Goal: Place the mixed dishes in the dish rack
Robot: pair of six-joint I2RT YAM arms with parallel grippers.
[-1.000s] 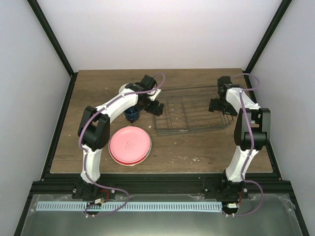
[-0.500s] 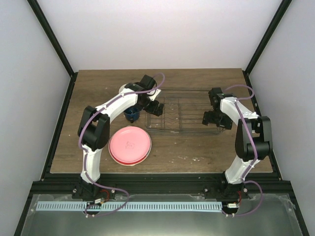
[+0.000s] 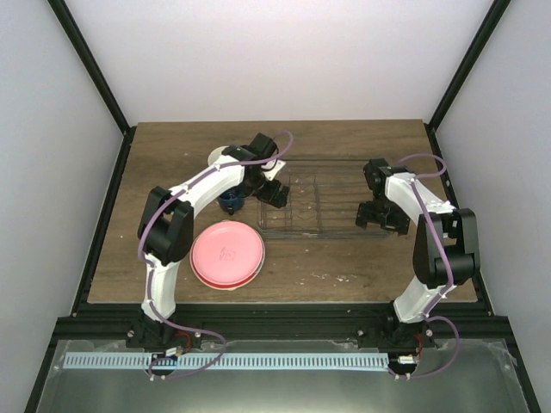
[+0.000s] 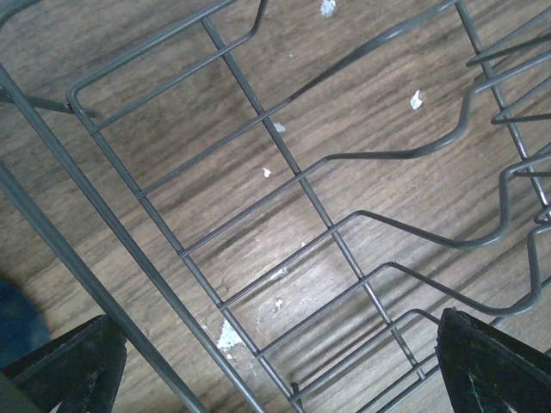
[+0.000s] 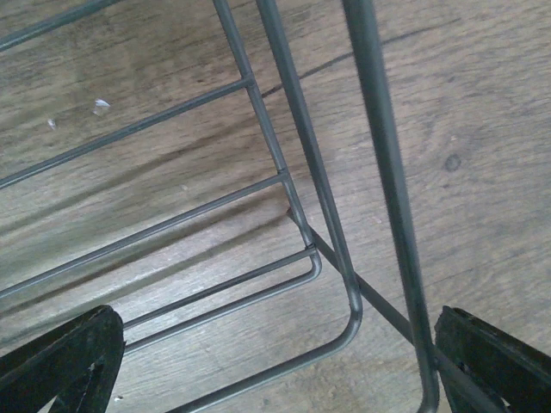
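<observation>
Your left jaws and right jaws gape wide, straddling opposite ends of the dark grey wire dish rack (image 3: 320, 200); a dark blue mug (image 3: 229, 203) crowds the left jaws.

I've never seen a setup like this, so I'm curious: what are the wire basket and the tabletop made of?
The dish rack looks like thin metal wire with a dark grey, smooth coating: rods bent and joined at crossings. The table looks like wood or wood-look laminate, matte brown with grain and a knot; I cannot tell which.
</observation>
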